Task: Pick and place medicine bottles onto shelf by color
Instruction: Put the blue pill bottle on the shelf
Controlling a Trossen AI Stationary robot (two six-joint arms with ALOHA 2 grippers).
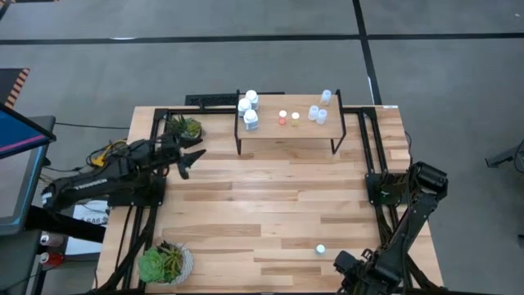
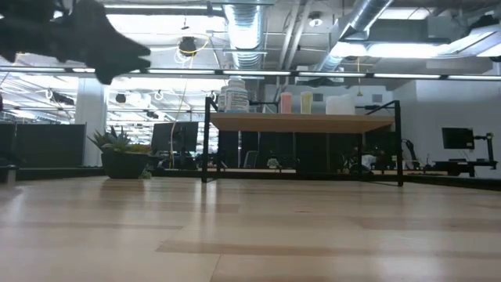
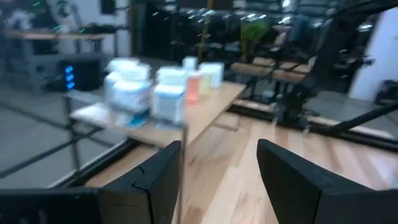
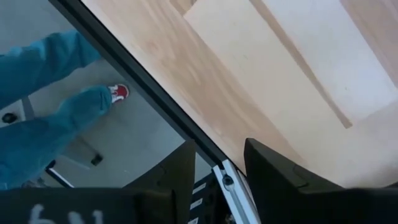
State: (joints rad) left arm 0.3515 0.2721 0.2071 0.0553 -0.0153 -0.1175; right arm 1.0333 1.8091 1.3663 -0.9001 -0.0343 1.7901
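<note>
Jaws parted and empty on both — left gripper (image 1: 190, 161) near shelf (image 1: 286, 131), right gripper (image 1: 348, 266) at table edge (image 1: 270, 288).

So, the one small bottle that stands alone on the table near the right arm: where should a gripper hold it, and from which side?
The lone bottle looks upright, cap up, with bare table all around it. Probably best is to come straight down from above and close on the round body just under the cap. The right gripper, open and empty, is nearest.
</note>
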